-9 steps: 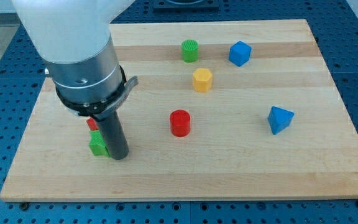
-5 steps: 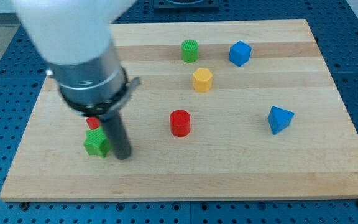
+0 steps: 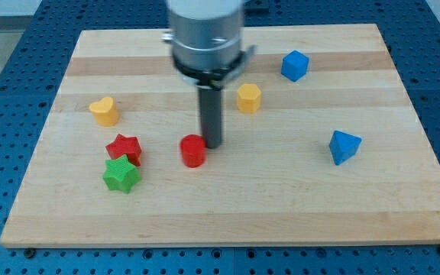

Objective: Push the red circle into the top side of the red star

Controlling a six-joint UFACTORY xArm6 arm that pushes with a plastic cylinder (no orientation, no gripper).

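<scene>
The red circle (image 3: 193,150) stands near the middle of the board. The red star (image 3: 124,147) lies to its left, with a gap of bare wood between them. My tip (image 3: 212,145) is down on the board, touching the red circle's upper right side. The arm's grey body rises from the rod toward the view's top and hides part of the board behind it.
A green star (image 3: 121,175) touches the red star's lower edge. A yellow heart (image 3: 105,111) lies up and left of the red star. A yellow hexagon (image 3: 248,98), a blue cube (image 3: 295,66) and a blue block (image 3: 344,146) lie on the right half of the wooden board (image 3: 403,198).
My tip has swung from beside the green star on the left to the red circle's upper right. The red circle has slid left. A green cylinder at the top is now hidden.
</scene>
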